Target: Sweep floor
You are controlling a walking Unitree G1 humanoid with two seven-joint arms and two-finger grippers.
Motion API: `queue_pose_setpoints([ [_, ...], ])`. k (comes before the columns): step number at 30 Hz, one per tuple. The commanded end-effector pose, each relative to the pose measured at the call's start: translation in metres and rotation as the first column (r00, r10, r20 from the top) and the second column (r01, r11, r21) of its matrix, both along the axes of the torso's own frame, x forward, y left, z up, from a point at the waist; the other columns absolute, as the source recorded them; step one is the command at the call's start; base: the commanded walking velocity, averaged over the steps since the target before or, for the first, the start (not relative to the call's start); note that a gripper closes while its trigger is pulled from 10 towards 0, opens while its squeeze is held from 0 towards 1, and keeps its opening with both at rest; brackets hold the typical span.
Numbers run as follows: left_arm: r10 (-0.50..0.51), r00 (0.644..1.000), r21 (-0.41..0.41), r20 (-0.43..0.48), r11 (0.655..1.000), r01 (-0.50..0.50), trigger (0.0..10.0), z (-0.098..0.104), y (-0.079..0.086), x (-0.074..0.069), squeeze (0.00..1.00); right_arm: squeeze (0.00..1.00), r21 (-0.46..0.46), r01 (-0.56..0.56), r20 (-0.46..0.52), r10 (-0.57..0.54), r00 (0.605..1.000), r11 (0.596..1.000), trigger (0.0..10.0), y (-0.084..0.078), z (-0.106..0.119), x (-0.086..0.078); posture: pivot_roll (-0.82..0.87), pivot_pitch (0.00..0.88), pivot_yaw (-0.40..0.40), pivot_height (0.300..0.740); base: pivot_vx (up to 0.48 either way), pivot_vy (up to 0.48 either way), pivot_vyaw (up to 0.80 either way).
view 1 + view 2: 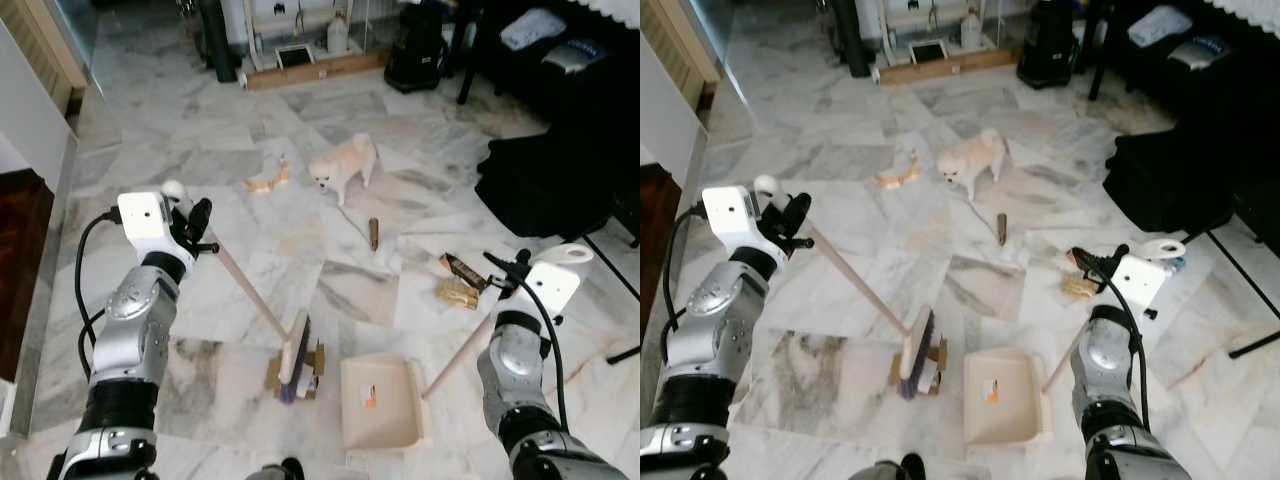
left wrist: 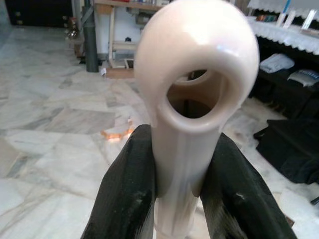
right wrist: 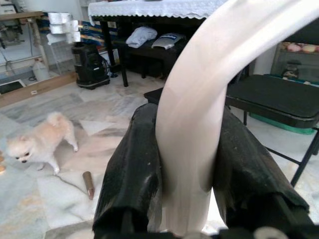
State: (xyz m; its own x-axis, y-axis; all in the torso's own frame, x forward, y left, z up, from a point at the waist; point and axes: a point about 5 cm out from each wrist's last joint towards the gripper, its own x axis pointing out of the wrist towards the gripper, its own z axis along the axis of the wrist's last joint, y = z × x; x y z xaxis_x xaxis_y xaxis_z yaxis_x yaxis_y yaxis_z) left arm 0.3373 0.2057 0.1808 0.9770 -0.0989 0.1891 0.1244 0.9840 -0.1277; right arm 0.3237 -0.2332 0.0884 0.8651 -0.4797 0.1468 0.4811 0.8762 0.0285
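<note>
I see the marble floor point(image 1: 200, 300) from above. My left gripper point(image 1: 200, 228), at mid-left of the frame, has its jaws tight on the top of the broom point(image 1: 293, 355) handle, just under the loop at the end. The stick slants down to the brush head, low in the middle of the frame, w/ the head sitting on a flat bit of cardboard point(image 1: 312, 372). My right gripper point(image 1: 507, 272), at lower right, has its jaws tight on the dustpan point(image 1: 378, 402) handle. The pan lies flat on the floor just right of the brush head, near it but not touching.

A small fluffy dog point(image 1: 343, 166) stands in the upper middle. A brown tube point(image 1: 374, 233) lies just below it, orange scraps point(image 1: 266, 182) to its left, & wrappers point(image 1: 459, 280) near the right gripper.
</note>
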Motion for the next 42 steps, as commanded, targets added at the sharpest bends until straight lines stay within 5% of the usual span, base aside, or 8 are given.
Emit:
queue_pose_setpoints([
  [1,0.015,0.999,0.030,0.034,0.999,-0.016,10.0,0.010,0.006,-0.004,0.00,0.00,-0.019,-0.016,0.013,0.017,1.000,1.000,10.0,0.002,0.001,0.000,0.18,0.188,0.069,0.740,0.000,0.000,0.00],
  [16,0.002,1.000,0.055,0.004,0.998,-0.002,10.0,0.013,0.007,-0.014,0.00,0.00,-0.070,0.000,-0.055,-0.004,0.998,0.998,10.0,0.000,-0.007,-0.003,0.20,0.234,0.093,0.740,0.000,0.000,0.00],
  [20,-0.010,1.000,0.049,-0.005,0.999,0.011,10.0,0.013,0.004,-0.015,0.00,0.00,-0.204,0.066,-0.132,-0.094,0.987,0.977,10.0,-0.002,-0.005,0.002,0.20,0.231,0.095,0.740,0.000,0.000,0.00],
  [23,-0.012,1.000,0.048,-0.006,0.999,0.012,10.0,0.014,0.003,-0.015,0.00,0.00,-0.217,0.058,-0.133,-0.089,0.987,0.974,10.0,-0.001,-0.004,0.004,0.20,0.230,0.094,0.740,0.000,0.000,0.00],
  [28,-0.019,1.000,0.044,-0.006,0.999,0.019,10.0,0.015,0.001,-0.014,0.00,0.00,-0.284,0.027,-0.053,-0.044,0.998,0.958,10.0,0.013,0.011,0.011,0.19,0.221,0.093,0.740,0.000,0.000,0.00],
  [37,-0.017,1.000,0.036,0.008,0.999,0.017,10.0,0.020,0.002,-0.013,0.00,0.00,-0.236,-0.004,-0.028,-0.002,1.000,0.972,10.0,0.023,0.015,0.016,0.20,0.222,0.093,0.740,0.000,0.000,0.00],
  [42,-0.019,1.000,0.031,0.011,0.999,0.018,10.0,0.020,0.001,-0.013,0.00,0.00,-0.072,-0.005,-0.032,0.002,0.999,0.997,10.0,0.020,0.016,0.020,0.20,0.222,0.090,0.740,0.000,0.000,0.00],
])
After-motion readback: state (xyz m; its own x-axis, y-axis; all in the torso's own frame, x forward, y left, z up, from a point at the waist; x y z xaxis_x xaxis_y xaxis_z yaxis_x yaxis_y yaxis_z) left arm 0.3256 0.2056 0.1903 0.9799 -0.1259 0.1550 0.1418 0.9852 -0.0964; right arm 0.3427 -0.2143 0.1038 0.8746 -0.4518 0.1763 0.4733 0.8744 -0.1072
